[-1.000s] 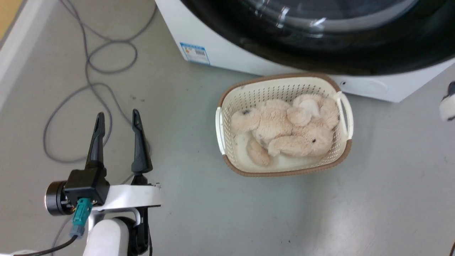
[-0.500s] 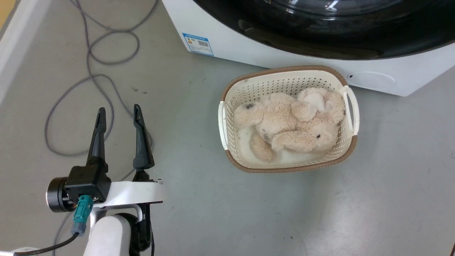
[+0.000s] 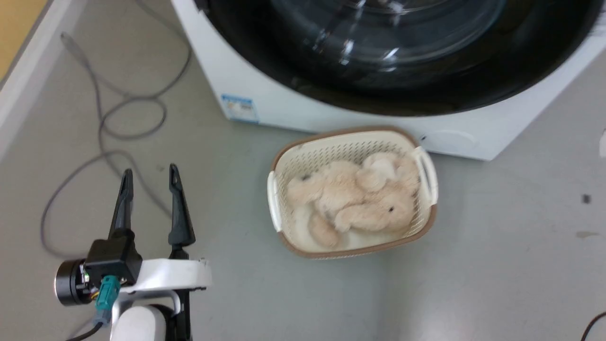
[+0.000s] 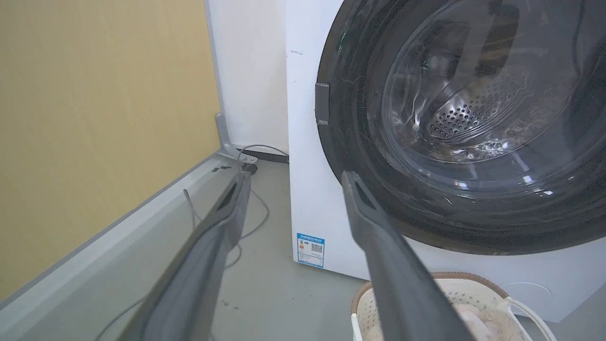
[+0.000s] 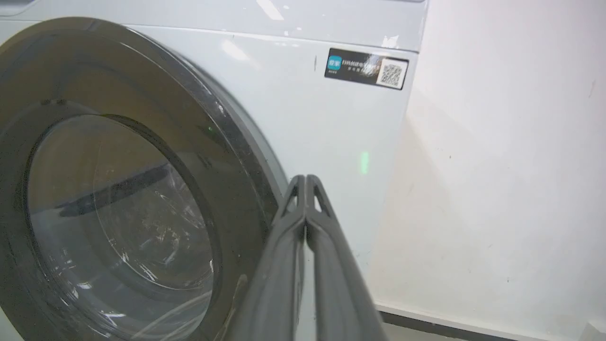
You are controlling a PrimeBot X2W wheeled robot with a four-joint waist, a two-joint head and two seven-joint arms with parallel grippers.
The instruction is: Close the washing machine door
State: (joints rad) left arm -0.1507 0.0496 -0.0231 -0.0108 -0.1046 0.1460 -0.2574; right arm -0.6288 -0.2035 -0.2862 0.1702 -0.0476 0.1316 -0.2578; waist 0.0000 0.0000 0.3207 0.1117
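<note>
Head camera moved: glossy round washing machine door (image 3: 378, 61) shows larger.
My left pincer (image 3: 150, 170) gapes empty; right pincer (image 5: 305, 179) clenched.

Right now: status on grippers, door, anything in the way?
Left gripper open, empty. Right gripper shut, empty, near door edge. Washing machine door looks flush to washer; latch unclear. Basket with plush toy on floor below door.

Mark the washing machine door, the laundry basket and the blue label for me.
washing machine door (image 4: 473, 113), left wrist view, on its clear glass window.
laundry basket (image 3: 331, 150), head view, on its perforated far wall.
blue label (image 4: 310, 249), left wrist view, on the sticker's middle.
</note>
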